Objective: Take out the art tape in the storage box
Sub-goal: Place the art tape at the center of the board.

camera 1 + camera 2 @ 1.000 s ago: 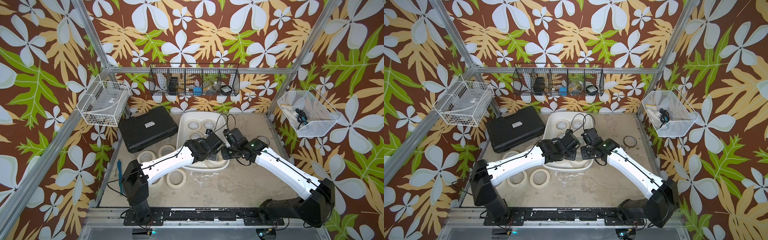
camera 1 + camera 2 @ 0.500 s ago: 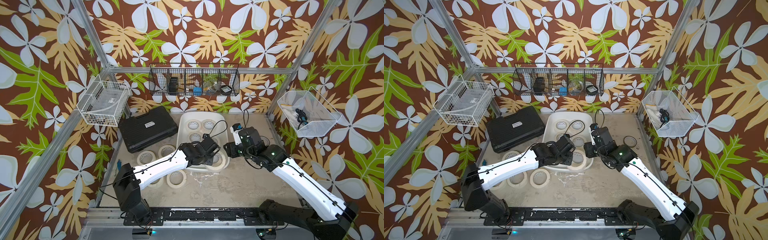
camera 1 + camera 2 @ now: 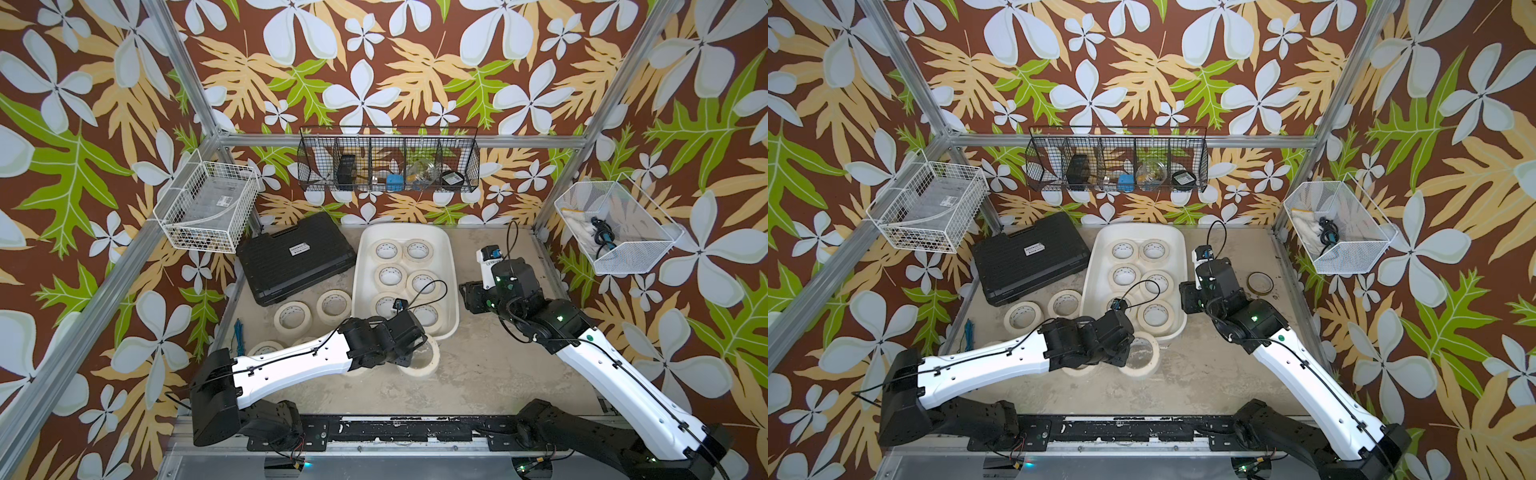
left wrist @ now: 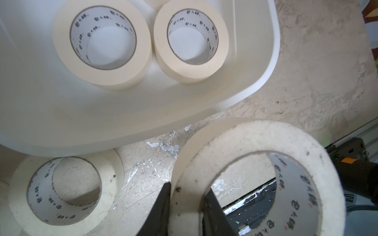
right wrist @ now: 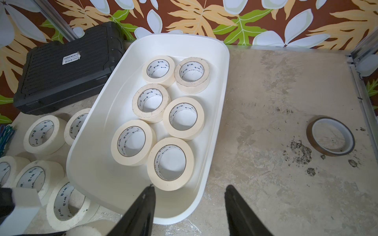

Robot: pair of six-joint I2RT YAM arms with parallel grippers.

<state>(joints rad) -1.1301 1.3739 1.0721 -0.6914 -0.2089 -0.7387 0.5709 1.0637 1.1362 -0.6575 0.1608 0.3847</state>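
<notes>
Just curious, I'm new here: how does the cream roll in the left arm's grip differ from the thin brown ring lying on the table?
The held roll is cream; the brown ring has a dark amber rim. The held roll is a thick, tall band; the brown ring is thin and low. The left gripper pinches the held roll's wall; the brown ring lies flat, untouched. Both are hollow rings outside the white tub.

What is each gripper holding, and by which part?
The left gripper pinches one art tape roll by its wall, one finger inside the core, one outside. The right gripper is open, empty.
</notes>
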